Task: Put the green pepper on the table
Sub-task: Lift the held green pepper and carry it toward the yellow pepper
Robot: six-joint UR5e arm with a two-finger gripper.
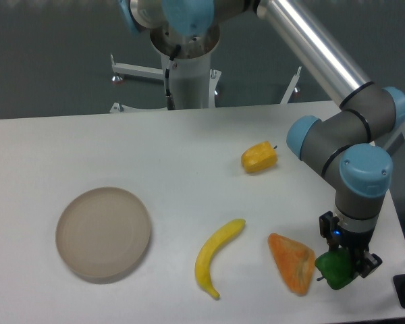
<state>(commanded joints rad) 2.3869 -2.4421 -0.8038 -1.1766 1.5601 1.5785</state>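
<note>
while no writing shows, the hand (346,270) grips the green pepper (335,268) beside the orange wedge (292,262).

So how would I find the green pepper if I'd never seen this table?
Look along the white table to the robot's claw near the front right corner. The green pepper sits in that claw, beside an orange wedge. It's the only green thing there.

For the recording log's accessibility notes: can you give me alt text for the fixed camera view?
A robot arm's gripper holds a green pepper low at the right side of a white table, beside an orange wedge-shaped item. Also on the table: a yellow banana, a yellow pepper and a round beige plate.
</note>
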